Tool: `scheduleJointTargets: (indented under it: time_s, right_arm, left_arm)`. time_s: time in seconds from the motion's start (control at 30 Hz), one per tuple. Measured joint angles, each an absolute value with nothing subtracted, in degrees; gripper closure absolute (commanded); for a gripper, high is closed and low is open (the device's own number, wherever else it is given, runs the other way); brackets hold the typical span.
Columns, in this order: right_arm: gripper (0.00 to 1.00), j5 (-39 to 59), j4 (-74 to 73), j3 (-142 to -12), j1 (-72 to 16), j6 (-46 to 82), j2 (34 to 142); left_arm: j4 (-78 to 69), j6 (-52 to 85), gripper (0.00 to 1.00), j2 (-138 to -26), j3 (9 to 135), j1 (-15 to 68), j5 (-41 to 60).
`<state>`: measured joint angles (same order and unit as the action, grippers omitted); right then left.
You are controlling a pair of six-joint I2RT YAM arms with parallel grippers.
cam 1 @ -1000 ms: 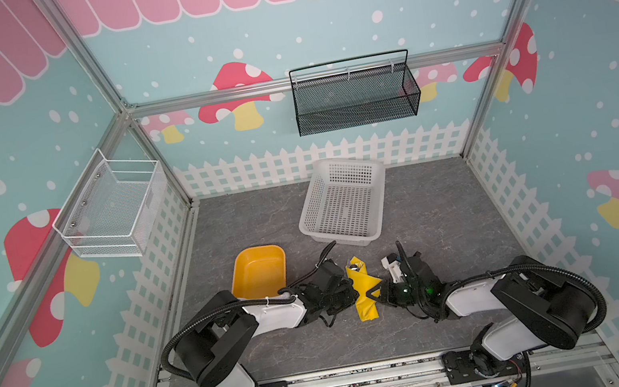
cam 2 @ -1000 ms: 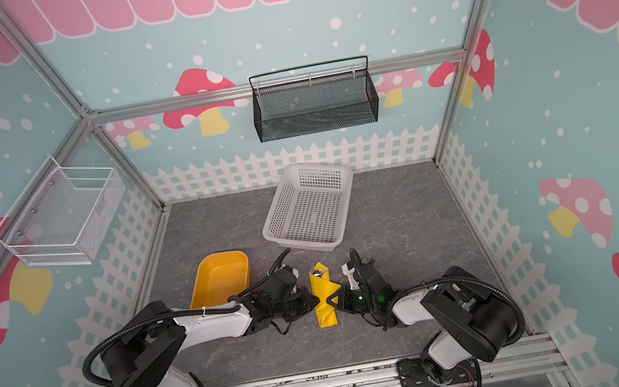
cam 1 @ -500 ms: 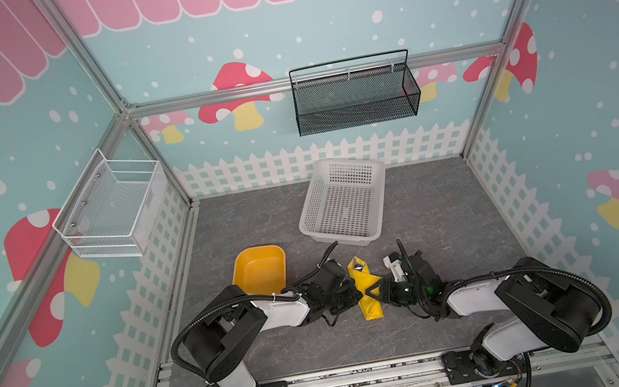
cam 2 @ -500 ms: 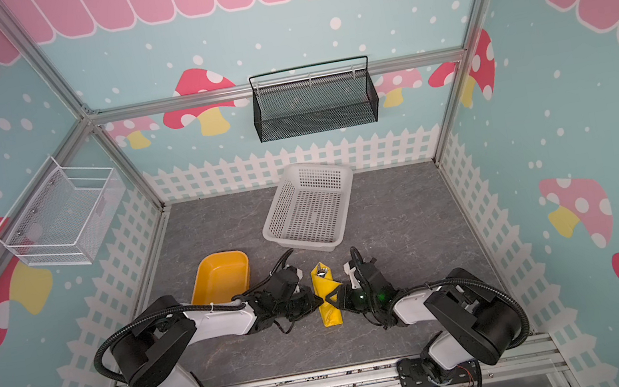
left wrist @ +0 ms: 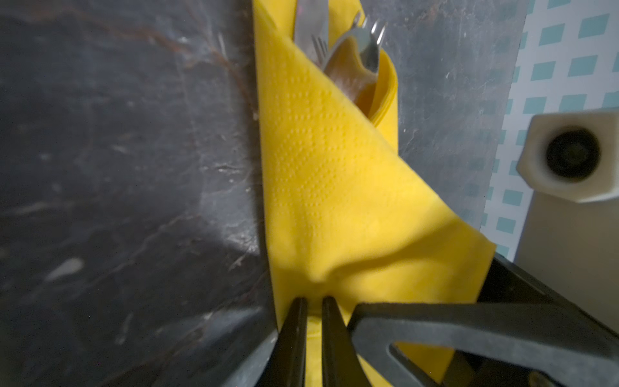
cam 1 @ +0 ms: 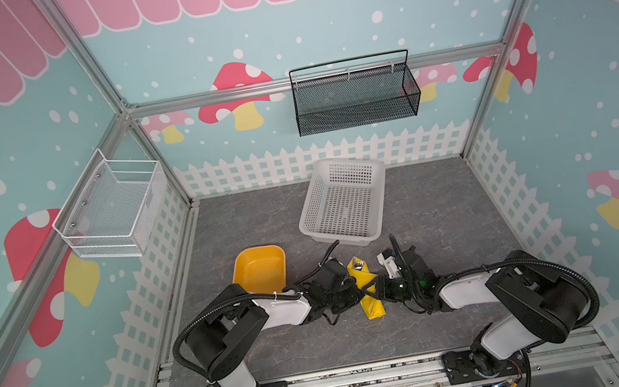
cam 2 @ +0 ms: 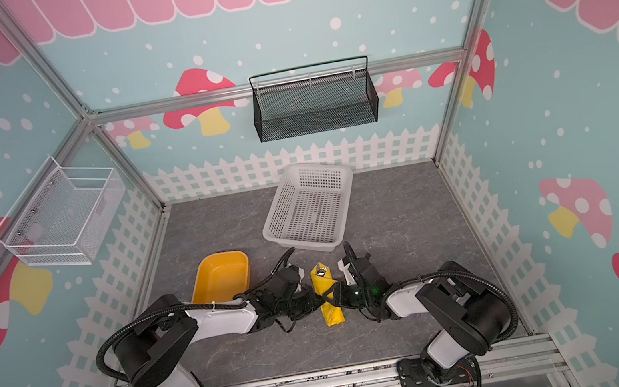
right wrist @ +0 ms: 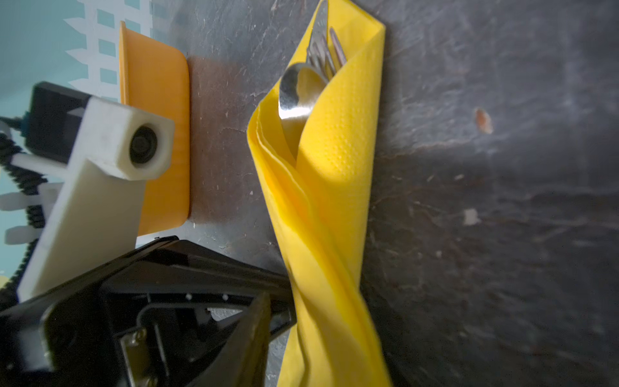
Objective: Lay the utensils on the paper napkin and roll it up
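From where I stand the loading is done and the rolling is close to finished. The paper napkin (cam 1: 372, 307) lies on the grey tabletop (cam 1: 281, 346) as a narrow bundle right between the two grippers, which meet at its middle from either side. The utensils (right wrist: 303, 85) sit inside it, with only their bright heads poking out of the mouth at the end away from both sets of fingers. The left gripper (left wrist: 314, 313) has its fingers drawn nearly together on a pinch of the napkin's outer flap, and the paper puckers just ahead of the tips. The right gripper (cam 1: 380, 291) rests against the opposite side of the bundle. I see one of its fingers beside the twisted paper, and its jaws are parted, not closed on anything. I'd judge the next move calls for laying that flap snug over the roll and letting go without it springing open, with the opposite gripper pinning the bundle. Both top views show only black gripper bodies crowding the yellow. The left wrist view alone shows the pinch. The right wrist view alone shows the layered mouth, the twist by its finger, and the orange tray (right wrist: 157, 117) lying behind the left gripper.
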<state>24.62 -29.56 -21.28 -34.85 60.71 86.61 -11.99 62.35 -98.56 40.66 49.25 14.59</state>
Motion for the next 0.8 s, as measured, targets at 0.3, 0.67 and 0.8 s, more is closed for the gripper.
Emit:
scheduleJointTargets:
  time_s: [0.3,0.67,0.8]
  right_arm:
    - [0.87,24.5,-28.4,-21.1,-34.9,58.6,82.7]
    - [0.95,23.6,-26.7,-21.1,-34.9,54.2,80.1]
    - [0.97,23.7,-26.1,-21.2,-34.9,53.3,80.1]
  left_arm:
    - [-8.3,62.2,0.78,-90.5,39.6,49.3,11.0]
    - [-3.1,62.2,0.73,-78.5,34.1,48.9,4.0]
    - [-2.0,62.2,0.72,-76.6,33.1,48.3,3.0]
